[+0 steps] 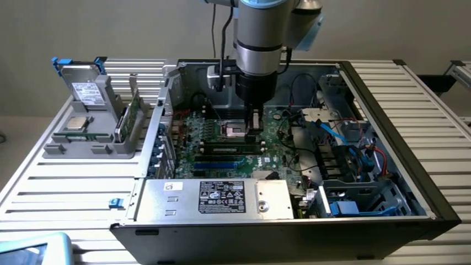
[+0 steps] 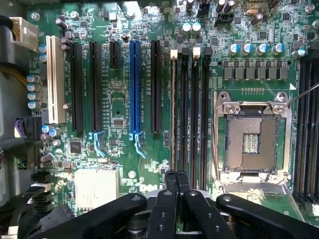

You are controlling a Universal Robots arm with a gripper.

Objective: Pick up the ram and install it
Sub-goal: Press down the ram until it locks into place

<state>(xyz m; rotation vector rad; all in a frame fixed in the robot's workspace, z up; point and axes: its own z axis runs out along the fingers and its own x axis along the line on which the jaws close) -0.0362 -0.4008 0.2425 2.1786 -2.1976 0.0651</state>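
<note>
My gripper [image 2: 176, 181] is clenched over the ram [image 2: 173, 114] seated in its slot beside the processor socket [image 2: 251, 137]; uneven downward pressure could crack the stick.

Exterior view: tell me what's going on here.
The arm's gripper, fingers shut and holding nothing, hangs inside the open computer case, just above the motherboard near the black memory slots. The ram appears to stand in its slot on the motherboard, under the gripper.
</note>
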